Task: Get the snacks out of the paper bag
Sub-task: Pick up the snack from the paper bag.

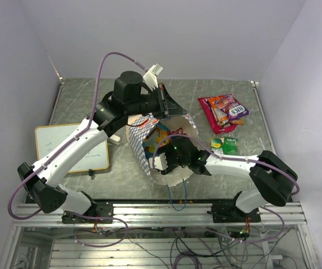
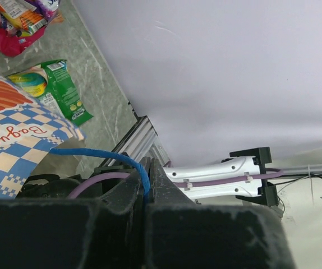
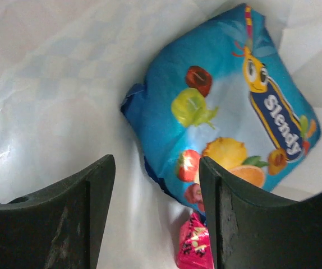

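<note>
The paper bag (image 1: 140, 152) is open at the mouth. Your left gripper (image 2: 148, 193) is pinched closed on its blue cord handle (image 2: 107, 156), which keeps the opening up. Your right gripper (image 3: 155, 168) is inside the bag, with its jaws spread wide and holding nothing.

The blue packet (image 3: 222, 106) sits just ahead of the fingertips, off toward the right finger. It may be brushing that finger, though the wrist view is too close to be sure. A pink packet (image 3: 193, 244) lies beneath the blue one, beside the same finger. Several snacks (image 1: 224, 110) and a green packet (image 1: 226, 145) lie outside the bag, well beyond that hand's outer side.

So you are partway through, at the reach for the next packet. I judge you need to shift the right hand sideways until both fingers straddle the blue packet. Then close on it without catching the paper wall.
</note>
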Robot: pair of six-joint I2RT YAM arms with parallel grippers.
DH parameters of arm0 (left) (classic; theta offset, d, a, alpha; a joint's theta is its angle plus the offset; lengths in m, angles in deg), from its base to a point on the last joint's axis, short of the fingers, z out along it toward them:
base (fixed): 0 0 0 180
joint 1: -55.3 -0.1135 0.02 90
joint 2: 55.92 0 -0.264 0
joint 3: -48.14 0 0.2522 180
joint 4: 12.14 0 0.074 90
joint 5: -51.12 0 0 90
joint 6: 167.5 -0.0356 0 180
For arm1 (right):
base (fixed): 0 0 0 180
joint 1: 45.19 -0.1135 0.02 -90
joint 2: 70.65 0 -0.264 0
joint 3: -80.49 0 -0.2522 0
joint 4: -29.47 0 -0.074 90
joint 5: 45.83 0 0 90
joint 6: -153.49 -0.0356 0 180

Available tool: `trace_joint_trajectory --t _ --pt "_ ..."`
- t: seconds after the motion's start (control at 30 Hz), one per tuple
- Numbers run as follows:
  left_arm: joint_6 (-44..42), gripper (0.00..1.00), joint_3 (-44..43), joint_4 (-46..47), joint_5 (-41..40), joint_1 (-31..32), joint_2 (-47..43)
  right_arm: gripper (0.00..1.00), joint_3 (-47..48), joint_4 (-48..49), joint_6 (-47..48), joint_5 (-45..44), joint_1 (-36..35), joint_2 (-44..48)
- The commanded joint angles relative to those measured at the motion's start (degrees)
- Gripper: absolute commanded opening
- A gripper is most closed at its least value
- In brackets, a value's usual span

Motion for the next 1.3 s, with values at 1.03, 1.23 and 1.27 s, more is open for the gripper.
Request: trace_joint_trajectory --t 1.03,1.23,1.27 --pt "0.7 0.07 -0.3 -7.0 -1.9 -6.2 -4.2 0.00 5.1 20.9 -5.9 5.6 3.0 -9.4" --pt "-0.3 0.07 -1.0 -7.9 -1.6 -8.1 -3.7 0.00 6.1 12.8 -13.8 10.5 3.6 -0.4" --pt "-0.3 0.07 -1.1 -7.8 -1.3 -8.3 -3.5 0.00 6.6 12.0 -16.2 10.9 3.7 1.0"
